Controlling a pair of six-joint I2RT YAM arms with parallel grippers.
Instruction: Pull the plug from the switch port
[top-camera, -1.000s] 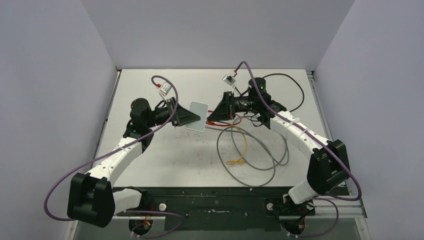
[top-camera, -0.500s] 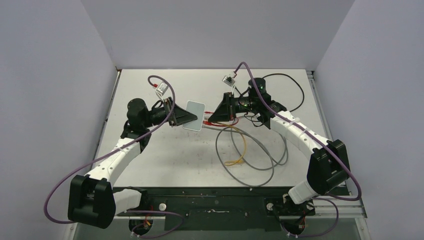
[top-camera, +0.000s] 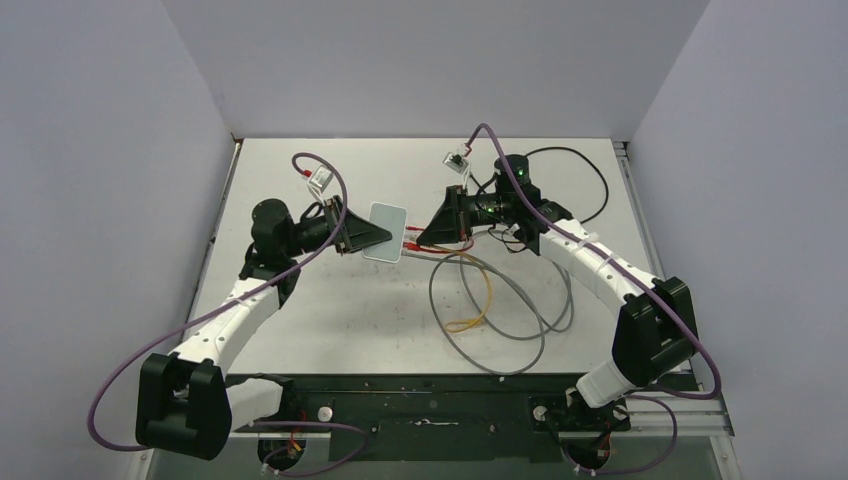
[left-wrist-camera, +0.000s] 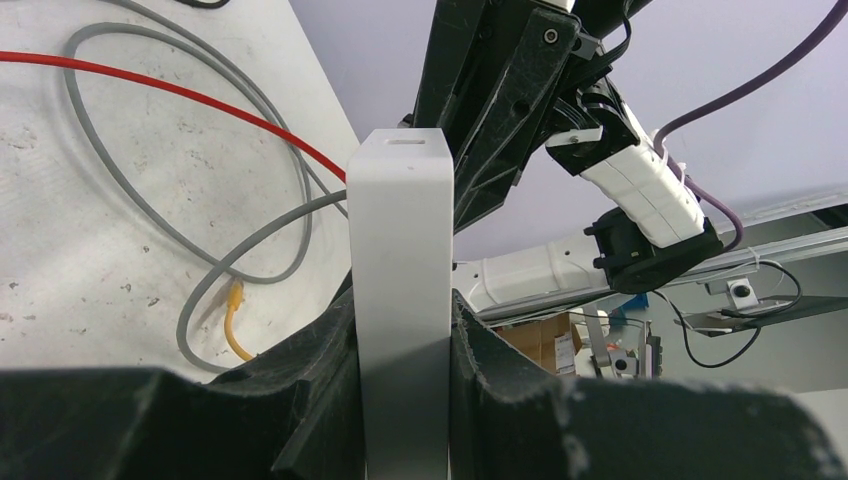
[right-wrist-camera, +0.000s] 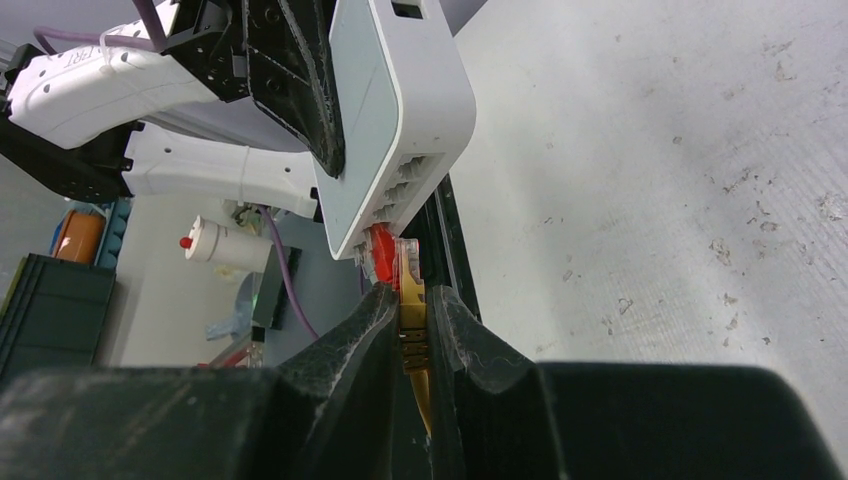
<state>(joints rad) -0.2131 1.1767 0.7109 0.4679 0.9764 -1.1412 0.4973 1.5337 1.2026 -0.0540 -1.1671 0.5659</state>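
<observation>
The pale, scuffed table (top-camera: 330, 300) carries the whole job, and most of the set-up looks done. The small, flat, grey-white switch box with rounded corners (top-camera: 390, 218) is lifted off the table, left of centre and towards the far side. The left gripper (top-camera: 378, 236) has it clamped across its flat faces, fingers shut hard on the box.

The row of sockets along the box's narrow right edge (right-wrist-camera: 405, 185) faces the right gripper (right-wrist-camera: 410, 300). Its fingers are closed almost fully on the yellow plug with a clear tip (right-wrist-camera: 410, 285). The thin yellow cable (top-camera: 489, 290) trails from there towards the near side of the table.

Just beside this plug, a red plug (right-wrist-camera: 379, 252) sits in a socket further in.

The yellow plug's tip lies right at the socket edge, and whether it is seated or already free cannot be told. I judge that the holding and gripping are finished and that drawing the plug rightwards, clear of the box, is what remains.
</observation>
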